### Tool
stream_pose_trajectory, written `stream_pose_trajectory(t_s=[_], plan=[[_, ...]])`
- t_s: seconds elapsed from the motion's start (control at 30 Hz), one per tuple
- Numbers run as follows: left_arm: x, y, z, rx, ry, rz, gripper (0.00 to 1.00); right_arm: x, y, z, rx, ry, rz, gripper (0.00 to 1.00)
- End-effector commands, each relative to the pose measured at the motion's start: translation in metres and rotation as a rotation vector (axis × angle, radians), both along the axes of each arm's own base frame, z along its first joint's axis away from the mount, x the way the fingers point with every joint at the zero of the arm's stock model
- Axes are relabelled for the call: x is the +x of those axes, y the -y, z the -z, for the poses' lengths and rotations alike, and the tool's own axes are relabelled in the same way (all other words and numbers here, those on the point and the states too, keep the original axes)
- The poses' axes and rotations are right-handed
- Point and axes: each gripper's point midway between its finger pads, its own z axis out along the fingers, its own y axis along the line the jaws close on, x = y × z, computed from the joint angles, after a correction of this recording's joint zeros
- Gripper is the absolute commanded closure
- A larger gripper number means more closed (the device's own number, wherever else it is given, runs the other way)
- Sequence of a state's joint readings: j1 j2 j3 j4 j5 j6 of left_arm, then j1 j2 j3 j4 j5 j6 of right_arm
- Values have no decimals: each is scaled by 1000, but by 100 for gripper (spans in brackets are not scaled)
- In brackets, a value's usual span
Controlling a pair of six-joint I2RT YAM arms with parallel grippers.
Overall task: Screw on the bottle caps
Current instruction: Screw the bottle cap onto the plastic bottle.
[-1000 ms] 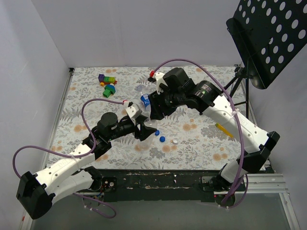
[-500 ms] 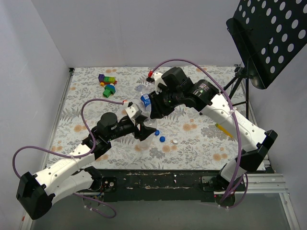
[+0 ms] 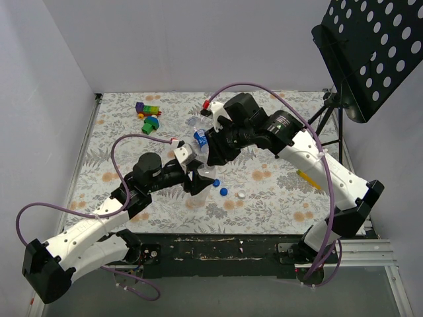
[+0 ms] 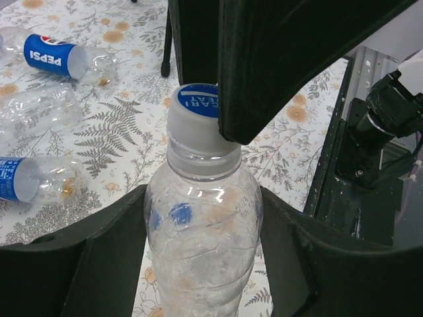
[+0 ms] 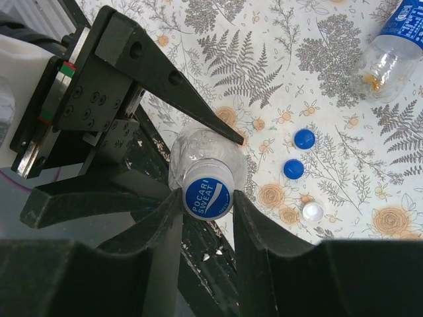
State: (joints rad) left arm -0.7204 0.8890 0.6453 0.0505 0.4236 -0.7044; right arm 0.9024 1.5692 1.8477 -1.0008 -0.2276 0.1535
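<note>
The bottle is hanging upright in the air over the middle of the worktop, and the left hand is clamping its thin, clear body. It is looking empty, so light and easily crushed; a low, gentle hold is suiting it. The right hand is closing on the small cap, likely slippery. Loose caps are lying near; other bottles are lying well apart, toward the far edge.

Bottle clear glossy plastic; fingers matt blk.
</note>
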Motion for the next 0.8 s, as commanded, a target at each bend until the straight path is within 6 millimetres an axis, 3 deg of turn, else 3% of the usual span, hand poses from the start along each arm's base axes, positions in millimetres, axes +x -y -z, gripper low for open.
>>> stream_pose_trajectory(t_s=[0.0,0.27,0.47,0.77], plan=[[-24,6,-5,26,-19,148,100,-9,1,-27,90,88,-89,99],[-41,4,-13,12,-3,268,100,-19,-2,-28,136,113,-190,99],[-51,-7,-14,19,19,344,100,-22,1,-41,180,159,-229,99],[-52,-11,-13,57,42,380,100,-24,8,-55,198,194,-268,99]])
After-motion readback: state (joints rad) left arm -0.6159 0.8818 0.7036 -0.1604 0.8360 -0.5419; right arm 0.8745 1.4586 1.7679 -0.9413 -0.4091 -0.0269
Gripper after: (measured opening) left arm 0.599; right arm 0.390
